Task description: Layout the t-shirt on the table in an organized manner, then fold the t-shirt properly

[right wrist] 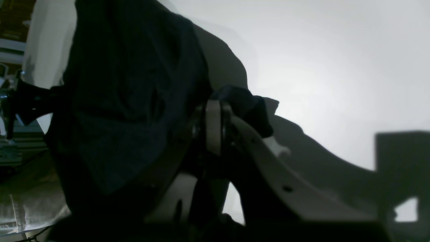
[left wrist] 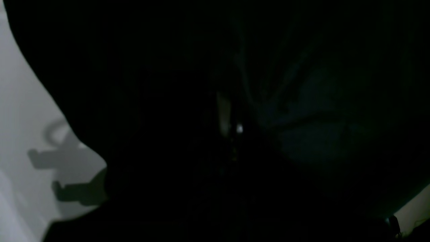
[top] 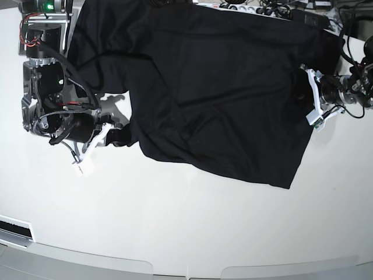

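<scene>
The black t-shirt lies spread and wrinkled across the far half of the white table. My right gripper is at the shirt's left edge and is shut on a bunch of cloth. In the right wrist view the cloth is wadded at the fingers, and the rest of the shirt hangs to the left. My left gripper is at the shirt's right edge. Black cloth fills the left wrist view around a faint finger, which sits at the centre as if closed on the cloth.
Cables and dark gear lie along the far edge behind the shirt. The table's curved front edge runs along the bottom. Bare white tabletop shows in the left wrist view and in the right wrist view.
</scene>
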### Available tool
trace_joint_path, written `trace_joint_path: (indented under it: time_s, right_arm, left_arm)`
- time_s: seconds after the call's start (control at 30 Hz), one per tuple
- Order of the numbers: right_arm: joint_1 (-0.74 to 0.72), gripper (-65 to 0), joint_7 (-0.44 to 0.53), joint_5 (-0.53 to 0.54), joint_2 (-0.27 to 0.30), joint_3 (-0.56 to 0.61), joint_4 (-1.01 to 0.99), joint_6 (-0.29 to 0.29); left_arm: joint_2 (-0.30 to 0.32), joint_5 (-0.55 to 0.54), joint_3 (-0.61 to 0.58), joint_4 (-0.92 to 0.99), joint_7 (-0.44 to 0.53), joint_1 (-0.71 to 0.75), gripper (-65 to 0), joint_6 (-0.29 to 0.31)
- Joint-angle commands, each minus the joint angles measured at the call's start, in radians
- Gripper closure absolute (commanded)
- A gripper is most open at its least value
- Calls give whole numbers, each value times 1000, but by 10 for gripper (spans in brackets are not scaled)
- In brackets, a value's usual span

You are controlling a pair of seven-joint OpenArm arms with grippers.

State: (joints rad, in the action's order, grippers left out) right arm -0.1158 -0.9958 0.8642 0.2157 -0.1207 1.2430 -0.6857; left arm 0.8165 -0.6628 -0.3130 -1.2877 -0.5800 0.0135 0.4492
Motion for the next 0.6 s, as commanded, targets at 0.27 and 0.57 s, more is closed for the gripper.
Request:
trace_joint_path:
  time_s: [0.27,0.57]
  right_arm:
    - [-31,0,10,19,10,-4,13,-12]
    - [-133,0,-121,-85,13,-4,235,-12]
  left_arm:
    - [14,-1,6,-8,-3,-8,0,0]
    - [14,-1,6,-8,-4,-8,0,0]
